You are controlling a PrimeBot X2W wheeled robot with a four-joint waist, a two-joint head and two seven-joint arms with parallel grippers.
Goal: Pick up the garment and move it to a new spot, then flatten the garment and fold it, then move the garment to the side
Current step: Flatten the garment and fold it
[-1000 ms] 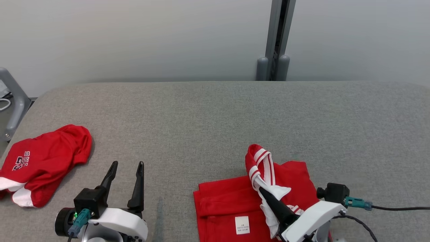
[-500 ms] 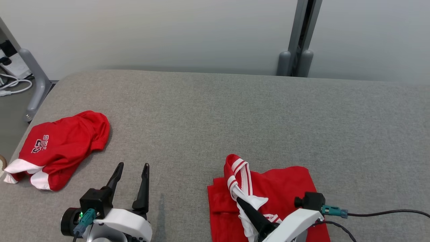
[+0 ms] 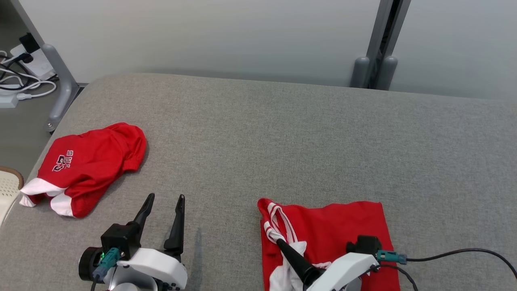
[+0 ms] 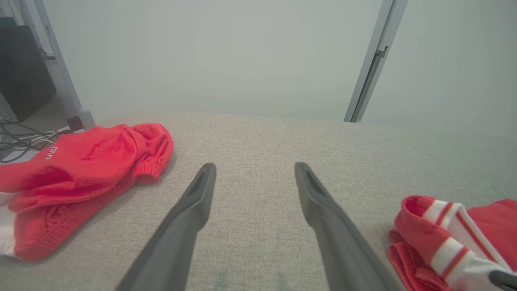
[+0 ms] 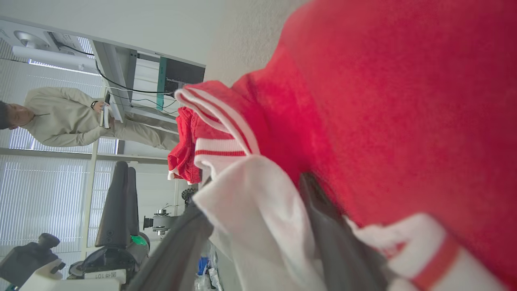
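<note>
- Garment (image 3: pixel 343 220): red with white striped trim (image 3: pixel 278 214). It's at the lower centre-right of the head frame, lying on the grey padded table (image 3: pixel 282 133).
- Its main panel is mostly flat and roughly square. The left edge is bunched, with the striped band and a white piece heaped there.
- In the left wrist frame I get the same garment (image 4: pixel 428 226) in the lower right corner, striped band rolled on top of red folds.
- Right gripper (image 3: pixel 282 246) is at the bottom edge of the head frame, one dark finger poking up-left into the white piece. Its white wrist housing covers the garment's lower edge.
- In the right wrist frame the red cloth (image 5: pixel 404 101) takes up the right half. The two fingers (image 5: pixel 335 242) stand clearly apart with white cloth draped between and over them. I read the jaws as parted, not pinching it.
- Left gripper (image 3: pixel 166 197) is at the lower left of the head frame, over bare table. Jaws are spread wide with nothing between them, well apart from the garment.
- Second red garment (image 3: pixel 93 161) is at the middle left, crumpled, with a white hem and printed lettering. It's near the table's left edge, well apart from the first.
- Black cable (image 3: pixel 464 254) runs from the right wrist off the lower right edge.
- Grey post (image 3: pixel 379 40) is at the upper right, with a grey leg (image 3: pixel 60 85) and loose wires (image 3: pixel 16 81) at the upper left.
- A person (image 5: pixel 68 117) in a pale jacket is at the upper left of the right wrist frame.
</note>
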